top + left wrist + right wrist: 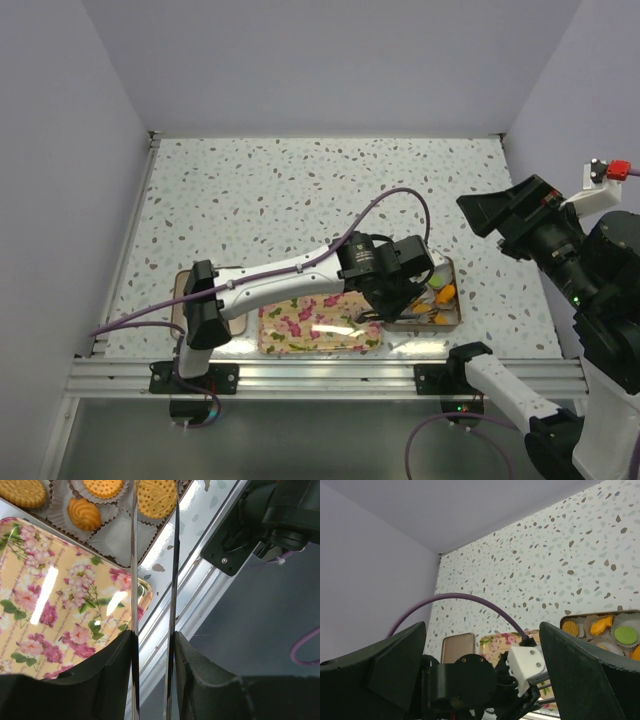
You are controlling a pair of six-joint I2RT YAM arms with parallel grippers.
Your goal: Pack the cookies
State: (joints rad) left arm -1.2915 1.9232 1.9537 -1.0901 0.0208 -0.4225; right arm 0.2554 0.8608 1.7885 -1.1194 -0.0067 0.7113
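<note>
The cookies [441, 294] lie in white paper cups inside an open tin [456, 322] at the front right of the table. In the left wrist view, round orange cookies [157, 497] and a swirled one [84, 514] show in their cups. My left gripper [392, 296] hovers at the tin's left edge, shut on a pair of thin metal tongs [133, 570] whose blades stand slightly apart. My right gripper [492, 214] is open, empty and raised right of the tin. Its view shows orange cookies [571, 628] and a light green one [625, 635].
A floral tin lid [318, 326] lies flat by the front edge, left of the tin; it also shows in the left wrist view [60, 605]. A flat brown tray [182, 290] sits at the front left. The aluminium rail [330, 375] runs along the near edge.
</note>
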